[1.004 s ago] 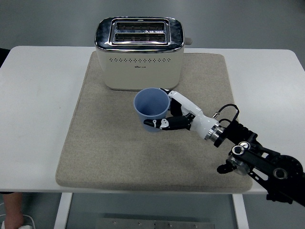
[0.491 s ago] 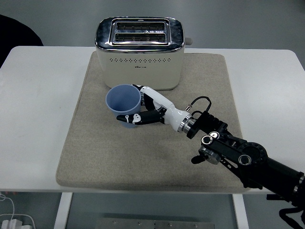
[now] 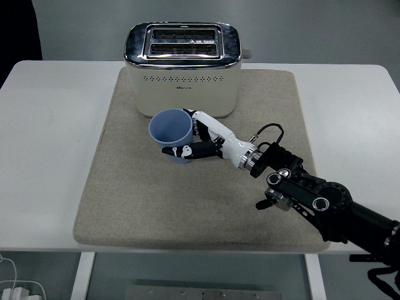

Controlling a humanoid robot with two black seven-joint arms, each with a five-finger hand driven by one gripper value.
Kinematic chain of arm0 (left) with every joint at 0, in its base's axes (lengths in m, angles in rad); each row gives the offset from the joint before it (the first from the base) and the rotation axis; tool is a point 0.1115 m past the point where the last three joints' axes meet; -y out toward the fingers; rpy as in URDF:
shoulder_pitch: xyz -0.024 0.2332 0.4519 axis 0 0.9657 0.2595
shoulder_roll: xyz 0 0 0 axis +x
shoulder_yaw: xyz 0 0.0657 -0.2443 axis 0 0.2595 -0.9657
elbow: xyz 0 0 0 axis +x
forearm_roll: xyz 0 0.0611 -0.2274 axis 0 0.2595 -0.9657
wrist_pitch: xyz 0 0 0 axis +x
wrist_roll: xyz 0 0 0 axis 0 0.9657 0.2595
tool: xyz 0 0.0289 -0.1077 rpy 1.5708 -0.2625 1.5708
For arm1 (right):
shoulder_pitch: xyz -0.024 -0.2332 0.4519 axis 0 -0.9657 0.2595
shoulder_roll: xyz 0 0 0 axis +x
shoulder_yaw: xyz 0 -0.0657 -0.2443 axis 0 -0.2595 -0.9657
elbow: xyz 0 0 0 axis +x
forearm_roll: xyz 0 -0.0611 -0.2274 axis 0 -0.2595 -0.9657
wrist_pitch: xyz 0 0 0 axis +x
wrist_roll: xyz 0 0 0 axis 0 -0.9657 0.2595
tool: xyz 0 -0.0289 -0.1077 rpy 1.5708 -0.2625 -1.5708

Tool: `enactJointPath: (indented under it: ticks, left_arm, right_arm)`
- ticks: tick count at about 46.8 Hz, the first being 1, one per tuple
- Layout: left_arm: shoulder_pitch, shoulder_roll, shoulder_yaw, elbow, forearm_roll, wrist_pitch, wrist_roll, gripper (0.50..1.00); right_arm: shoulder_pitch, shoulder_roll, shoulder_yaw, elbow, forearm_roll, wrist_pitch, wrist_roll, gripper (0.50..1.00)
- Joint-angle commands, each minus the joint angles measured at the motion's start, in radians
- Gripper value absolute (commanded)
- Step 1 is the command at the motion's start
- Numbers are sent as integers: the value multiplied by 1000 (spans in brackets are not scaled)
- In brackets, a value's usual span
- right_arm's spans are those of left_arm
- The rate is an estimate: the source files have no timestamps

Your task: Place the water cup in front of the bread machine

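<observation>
A light blue water cup [image 3: 171, 132] stands upright in front of the cream toaster [image 3: 182, 69], over the beige mat [image 3: 125, 187]. My right hand [image 3: 195, 139] reaches in from the lower right and is shut on the cup, with white fingers [image 3: 203, 126] behind it and the thumb across its near side. I cannot tell whether the cup's base rests on the mat or hangs just above it. The left arm does not show.
The toaster sits at the back of the mat, with its two slots facing up. White table [image 3: 50, 125] shows on both sides of the mat. A person's dark clothing [image 3: 19, 25] is at the top left corner. My black right forearm [image 3: 325, 203] lies over the mat's right front.
The cup, held in my right hand, swung left from the mat's middle, then came back slightly right and closer to the toaster's front. The person at the top left shifted.
</observation>
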Motion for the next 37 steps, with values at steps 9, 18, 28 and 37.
enactJointPath:
  ticks: [9, 18, 28, 37]
  left_arm:
    - [0, 0, 0, 0, 0, 0, 0, 1000]
    - [0, 0, 0, 0, 0, 0, 0, 1000]
    - [0, 0, 0, 0, 0, 0, 0, 1000]
    - [0, 0, 0, 0, 0, 0, 0, 1000]
  right_arm:
    - [-9, 0, 6, -1, 10, 0, 7, 907]
    - [-18, 0, 12, 2, 11, 3, 7, 926]
    - [-26, 0, 17, 7, 16, 6, 7, 926]
    - [-26, 0, 18, 10, 17, 6, 7, 926]
